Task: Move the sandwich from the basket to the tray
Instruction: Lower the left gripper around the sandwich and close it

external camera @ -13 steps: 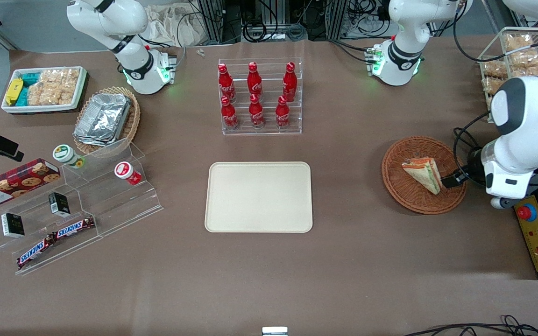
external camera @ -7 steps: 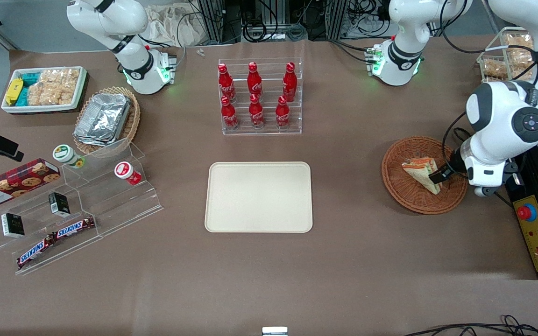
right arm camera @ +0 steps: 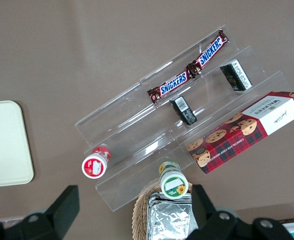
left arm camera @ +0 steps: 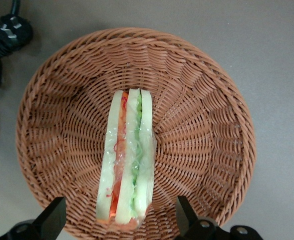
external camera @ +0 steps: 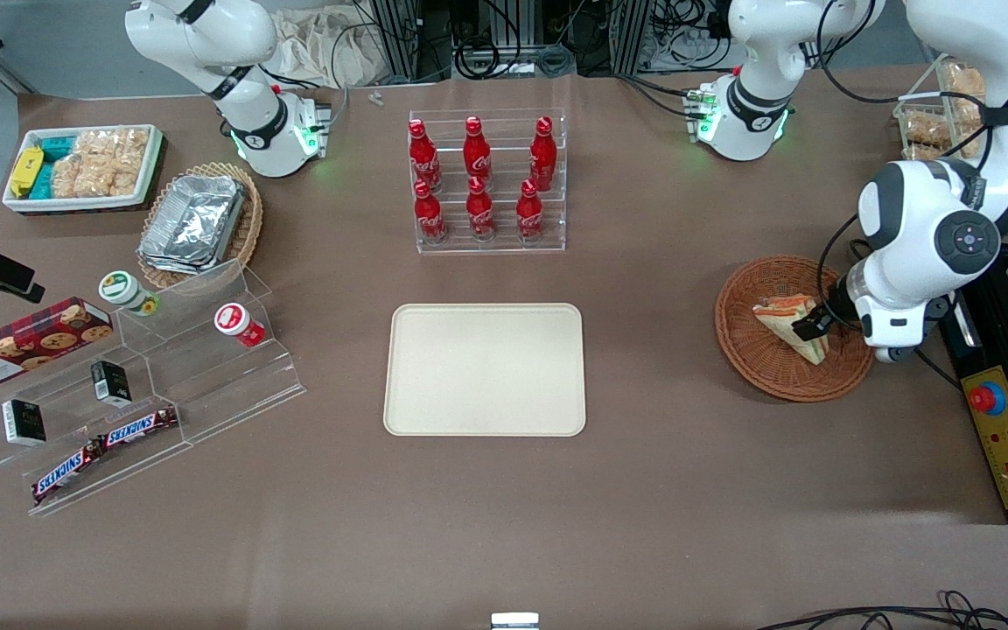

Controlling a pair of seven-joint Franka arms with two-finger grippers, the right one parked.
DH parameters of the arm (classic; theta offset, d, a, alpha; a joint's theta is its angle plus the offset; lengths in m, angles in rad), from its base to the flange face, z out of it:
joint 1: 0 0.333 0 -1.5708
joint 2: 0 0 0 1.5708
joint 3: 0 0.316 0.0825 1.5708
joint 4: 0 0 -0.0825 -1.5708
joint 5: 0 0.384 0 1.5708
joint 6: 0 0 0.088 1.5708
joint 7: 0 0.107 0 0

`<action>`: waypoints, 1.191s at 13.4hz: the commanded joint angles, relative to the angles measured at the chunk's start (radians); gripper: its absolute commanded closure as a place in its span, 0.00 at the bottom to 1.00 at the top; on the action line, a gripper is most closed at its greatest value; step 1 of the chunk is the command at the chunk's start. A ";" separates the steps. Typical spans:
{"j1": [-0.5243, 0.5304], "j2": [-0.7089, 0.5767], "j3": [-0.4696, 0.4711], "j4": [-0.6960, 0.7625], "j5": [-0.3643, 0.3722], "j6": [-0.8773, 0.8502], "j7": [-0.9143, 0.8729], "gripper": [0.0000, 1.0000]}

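The sandwich (external camera: pixel 782 316), a wrapped wedge of pale bread with green and red-orange filling, lies in the round reddish-brown wicker basket (external camera: pixel 758 367) toward the working arm's end of the table. My left gripper (external camera: pixel 810 326) hovers over the sandwich's wide end, open. In the left wrist view the sandwich (left arm camera: pixel 128 155) stands on edge in the basket (left arm camera: pixel 211 125), with the gripper (left arm camera: pixel 121 222) open astride its wide end and one black fingertip (left arm camera: pixel 54 220) well clear on each side. The cream tray (external camera: pixel 485 369) sits bare at the table's middle.
A clear rack of red cola bottles (external camera: pixel 486 179) stands farther from the camera than the tray. A wire rack of bagged pastries (external camera: pixel 928 122) and a yellow control box (external camera: pixel 998 437) flank the basket. A black cable and plug (left arm camera: pixel 9 30) lie beside the basket.
The left arm has swung in from the table's end toward the basket. Its open gripper has moved from the basket's rim to over the sandwich's wide end. The sandwich has not moved.
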 commanded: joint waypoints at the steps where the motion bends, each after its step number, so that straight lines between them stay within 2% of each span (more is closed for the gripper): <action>1: 0.007 0.004 -0.009 -0.049 0.001 0.079 -0.029 0.01; 10: 0.029 0.082 -0.007 -0.079 0.004 0.153 -0.049 0.03; 11: 0.029 0.082 -0.009 -0.076 0.004 0.153 -0.050 0.27; 12: 0.029 0.079 -0.009 -0.076 0.004 0.153 -0.053 0.65; 13: 0.029 0.072 -0.009 -0.075 0.004 0.153 -0.061 1.00; 16: 0.029 0.058 -0.014 -0.061 0.005 0.141 -0.058 1.00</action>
